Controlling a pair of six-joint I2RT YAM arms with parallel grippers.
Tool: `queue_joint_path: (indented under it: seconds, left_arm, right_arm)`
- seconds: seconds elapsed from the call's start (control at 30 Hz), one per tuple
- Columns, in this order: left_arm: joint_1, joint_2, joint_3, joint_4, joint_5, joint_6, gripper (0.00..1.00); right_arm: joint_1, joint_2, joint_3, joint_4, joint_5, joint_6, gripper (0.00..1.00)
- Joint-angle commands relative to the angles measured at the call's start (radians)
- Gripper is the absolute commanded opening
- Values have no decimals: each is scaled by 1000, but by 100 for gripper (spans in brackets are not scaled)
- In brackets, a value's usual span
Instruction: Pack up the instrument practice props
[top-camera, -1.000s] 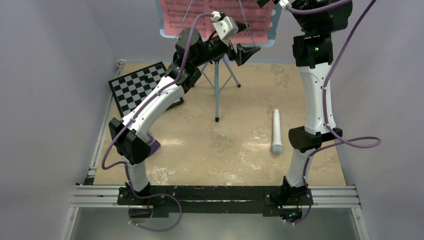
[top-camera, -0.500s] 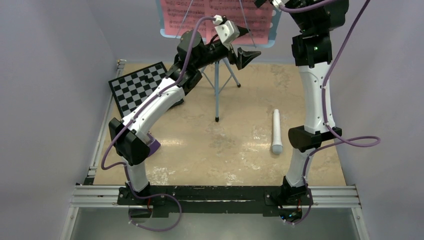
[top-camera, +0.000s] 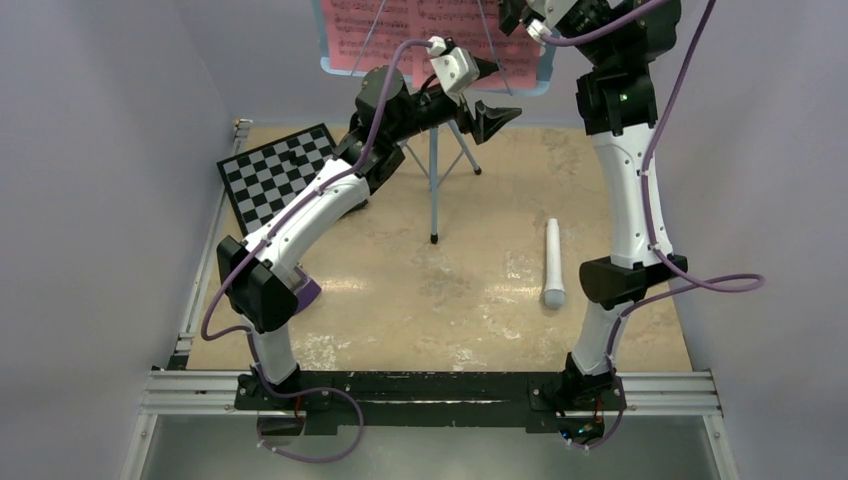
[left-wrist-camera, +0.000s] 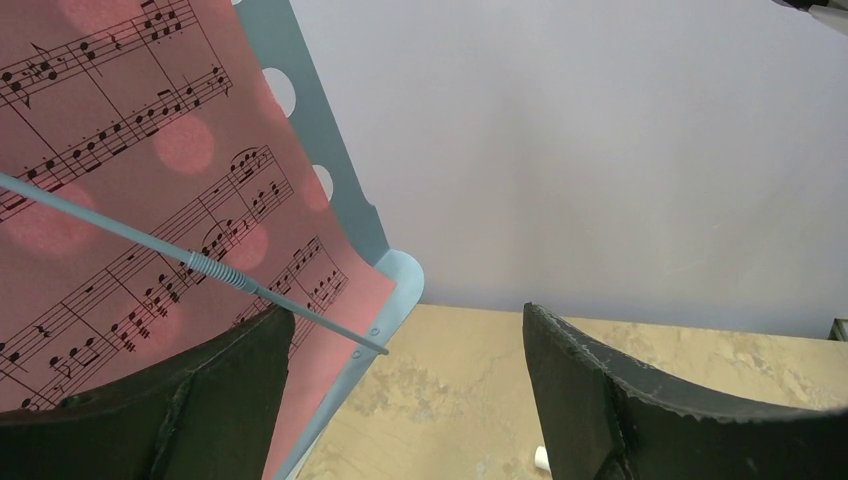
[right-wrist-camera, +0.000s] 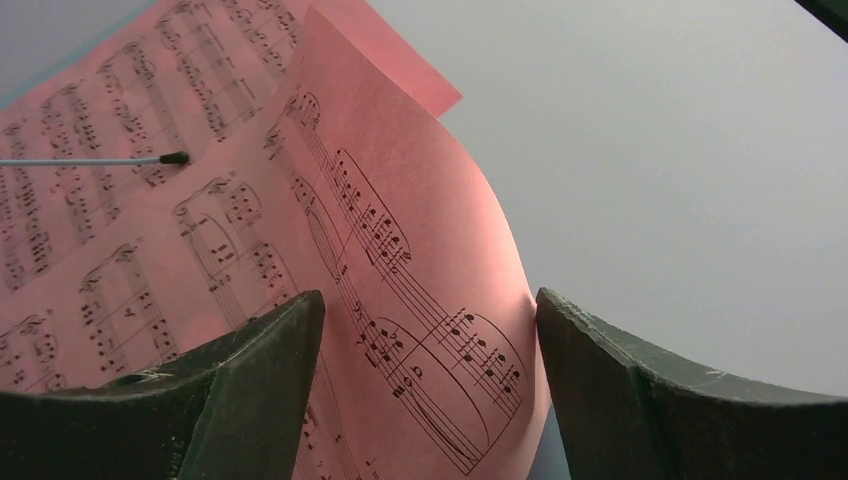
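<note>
The light-blue music stand stands at the back on a thin tripod and carries pink sheet-music pages. My left gripper is open at the stand's lower right corner, with one finger in front of the pink page. My right gripper is open at the pages' upper right, and a curled page corner lies between its jaws. The white tube lies on the table. A purple wedge peeks out behind my left elbow.
A black-and-white chessboard lies at the back left. A thin wire page holder crosses the page in the left wrist view. Grey walls close in the back and both sides.
My right gripper has moved left, closer over the pages' top right corner. My left gripper has barely moved at the stand's lower corner.
</note>
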Motion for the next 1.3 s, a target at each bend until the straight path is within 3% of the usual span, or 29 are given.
queue_joint_path:
  seconds: [0.0, 0.17, 0.47, 0.93, 1.03, 1.27]
  left_arm:
    - [-14, -57, -7, 57, 27, 9, 87]
    - [-13, -49, -1, 60, 24, 9, 87]
    - [-12, -31, 14, 61, 15, 17, 87]
    - [-6, -58, -37, 80, 33, 1, 87]
    - [-5, -72, -57, 83, 37, -1, 87]
    - [-3, -75, -64, 92, 43, -2, 87]
  right_arm:
    - [24, -97, -78, 28, -48, -96, 79]
    - [27, -139, -140, 26, -60, -127, 72]
    - [28, -277, -345, 21, -117, -73, 70]
    - [30, -190, -236, 40, -54, 256, 78]
    - [32, -187, -222, 53, -116, 358, 80]
    - [77, -254, -352, 136, -47, 338, 87]
